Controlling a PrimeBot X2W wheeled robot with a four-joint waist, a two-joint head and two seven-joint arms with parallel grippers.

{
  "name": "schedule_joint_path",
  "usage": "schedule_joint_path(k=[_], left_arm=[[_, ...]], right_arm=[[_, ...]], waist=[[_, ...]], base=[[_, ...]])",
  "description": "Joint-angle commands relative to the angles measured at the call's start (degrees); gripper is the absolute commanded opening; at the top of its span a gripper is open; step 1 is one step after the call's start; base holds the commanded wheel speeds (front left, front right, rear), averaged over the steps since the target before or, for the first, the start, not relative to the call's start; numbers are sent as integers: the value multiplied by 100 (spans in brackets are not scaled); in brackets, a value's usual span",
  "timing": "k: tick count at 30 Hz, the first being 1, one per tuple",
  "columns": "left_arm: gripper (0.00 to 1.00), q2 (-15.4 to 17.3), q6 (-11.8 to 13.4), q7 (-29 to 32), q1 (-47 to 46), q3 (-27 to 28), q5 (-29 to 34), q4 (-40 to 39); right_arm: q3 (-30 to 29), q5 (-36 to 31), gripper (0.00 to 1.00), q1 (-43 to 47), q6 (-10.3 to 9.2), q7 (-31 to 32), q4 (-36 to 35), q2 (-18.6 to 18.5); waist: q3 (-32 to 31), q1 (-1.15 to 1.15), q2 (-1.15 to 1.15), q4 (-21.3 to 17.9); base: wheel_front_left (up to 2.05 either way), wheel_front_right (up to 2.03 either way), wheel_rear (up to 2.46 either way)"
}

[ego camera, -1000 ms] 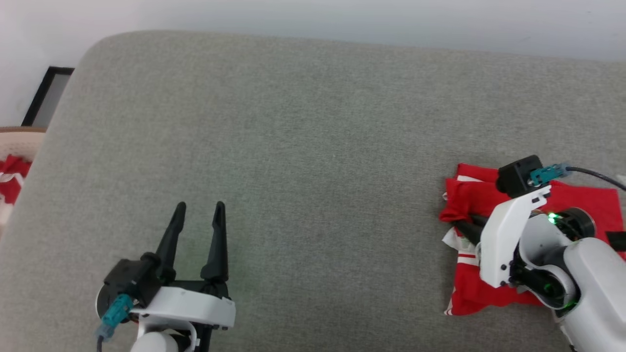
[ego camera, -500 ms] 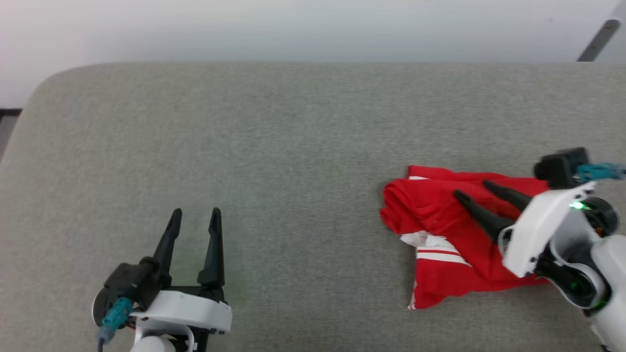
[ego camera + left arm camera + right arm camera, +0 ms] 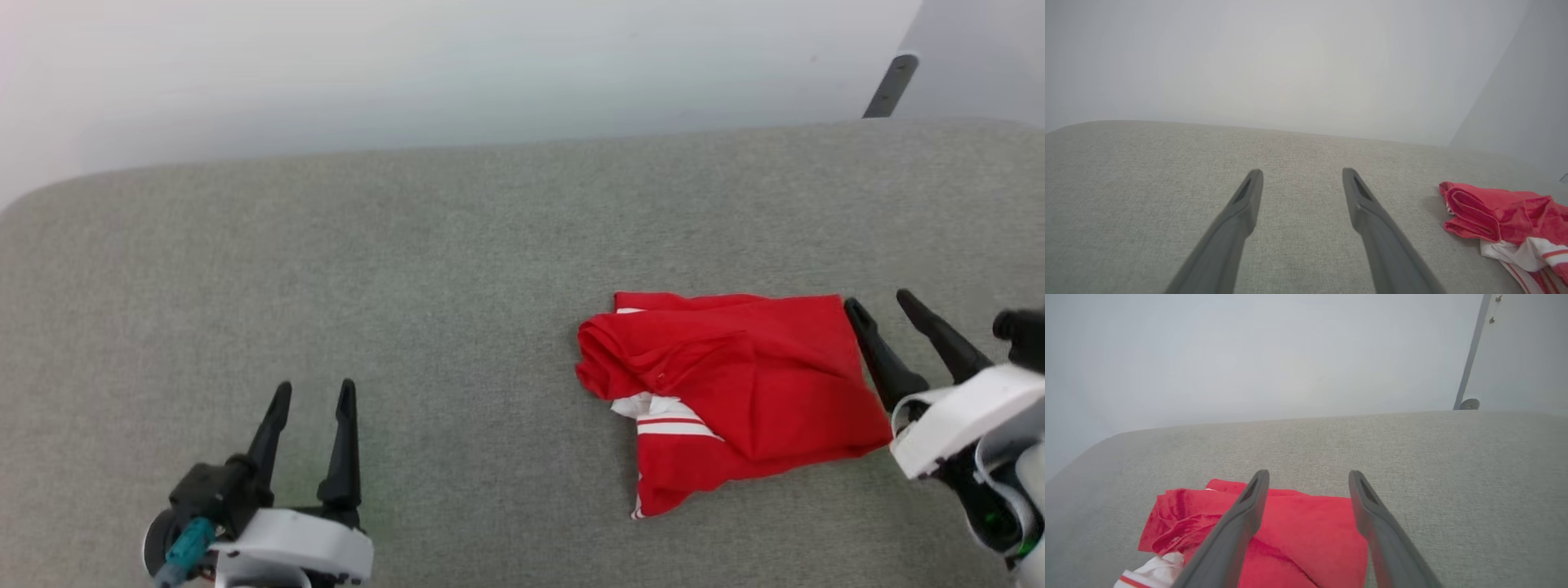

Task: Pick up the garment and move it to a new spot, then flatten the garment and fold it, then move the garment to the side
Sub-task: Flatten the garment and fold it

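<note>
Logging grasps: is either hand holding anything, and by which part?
Nothing is held: the left hand and right hand are open, and the garment lies free.

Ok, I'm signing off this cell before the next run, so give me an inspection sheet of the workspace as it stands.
Surface: grey fabric surface, even, no stains seen.
Job's things: garment, red, roughly folded, with white striped trim poking out at its near left side. It lies on the surface toward the robot's right.
Clutter: nothing seen.
Grippers: left gripper, jaws open and empty, over bare fabric. Right gripper, jaws open and empty, beside the garment's right edge; whether it touches the cloth cannot be told.
Cables: teal plug at the left wrist.
Surroundings: pale wall behind the surface, and a grey bar at the far right.
</note>
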Motion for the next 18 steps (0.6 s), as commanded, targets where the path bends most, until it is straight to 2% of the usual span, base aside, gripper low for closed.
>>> schedule_joint_path(k=[1, 7, 18], left_arm=[[100, 31, -13, -4, 104, 13, 13, 15], [100, 82, -13, -4, 371, 28, 125, 0], [100, 128, -13, -4, 981, 22, 268, -375]], right_arm=[[32, -32, 100, 114, -2, -108, 43, 19], [-90, -387, 100, 450, -2, -525, 128, 86], [-865, -1021, 100, 1564, -3, -608, -399, 410]], waist=[[-109, 0, 0, -85], [-337, 0, 0, -103], [-641, 0, 0, -34]], base=[[0, 0, 0], [0, 0, 0], [0, 0, 0]])
